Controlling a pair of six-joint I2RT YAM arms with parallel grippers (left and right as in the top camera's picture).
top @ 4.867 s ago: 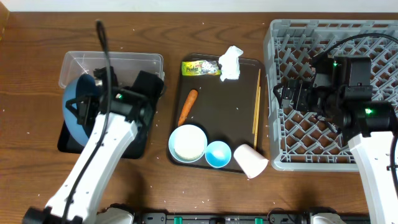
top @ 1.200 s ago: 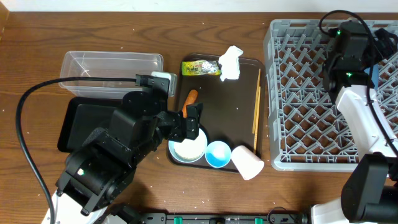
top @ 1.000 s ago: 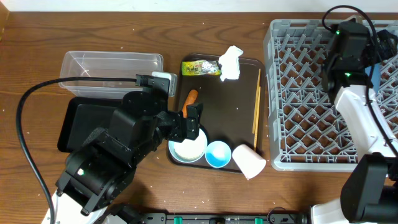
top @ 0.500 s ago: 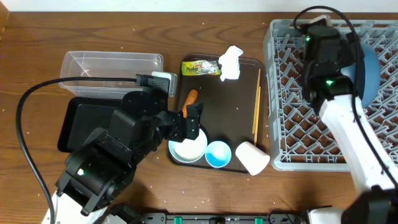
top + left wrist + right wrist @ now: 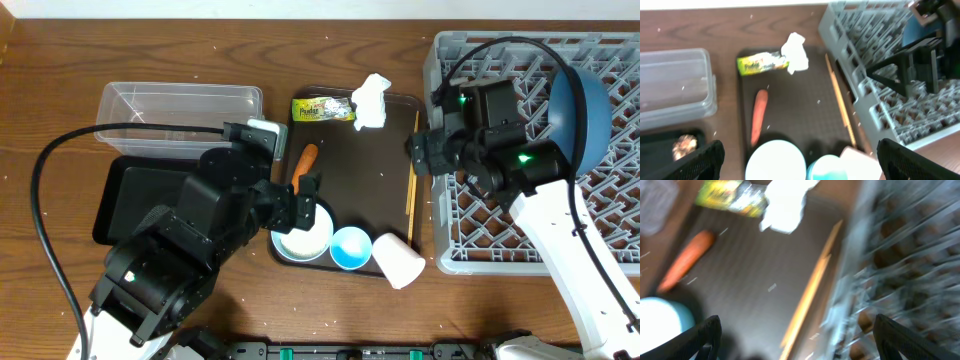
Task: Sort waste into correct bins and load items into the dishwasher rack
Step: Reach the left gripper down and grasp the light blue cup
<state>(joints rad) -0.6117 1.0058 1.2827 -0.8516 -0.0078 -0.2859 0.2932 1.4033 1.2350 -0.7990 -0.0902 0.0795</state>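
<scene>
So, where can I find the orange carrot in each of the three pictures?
Overhead: the carrot lies on the left side of the dark tray, slanted.
Left wrist: the carrot is lower left of centre, above the white bowl.
Right wrist: the carrot is at the left, blurred.
Shared landmark: the white tissue, up and right of it everywhere.
</scene>
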